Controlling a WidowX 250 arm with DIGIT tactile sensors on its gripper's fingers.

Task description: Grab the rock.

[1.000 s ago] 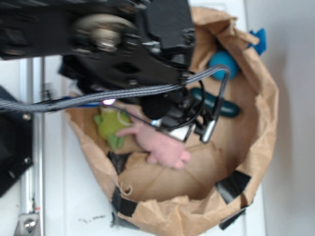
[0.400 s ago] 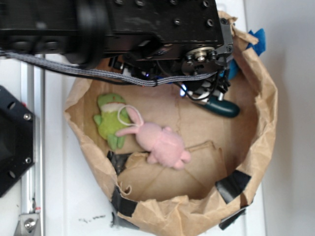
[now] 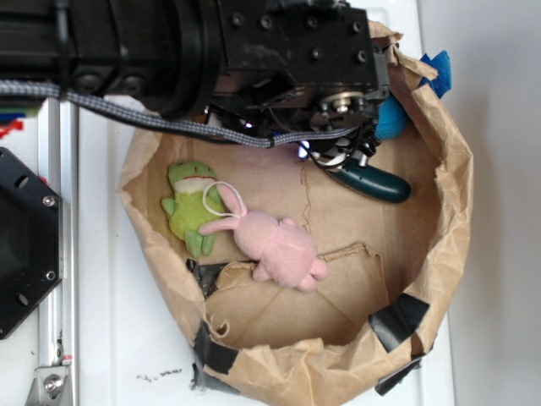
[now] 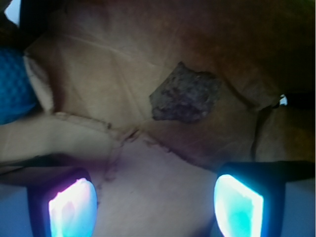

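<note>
no legible text, labels, brands or numbers anywhere in the exterior or wrist views

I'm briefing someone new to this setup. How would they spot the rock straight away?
Look inside the crumpled brown paper bag, on its floor under the arm. In the wrist view the rock lies ahead of the open gripper, right of the blue ball. It alone is rough, angular and grey-brown.

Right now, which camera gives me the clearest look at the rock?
The wrist view. The rock lies in full sight on the brown paper, ahead of the open pincer, with nothing covering it. In the exterior view the arm blocks that part of the paper bag, so the rock cannot be seen there.
</note>
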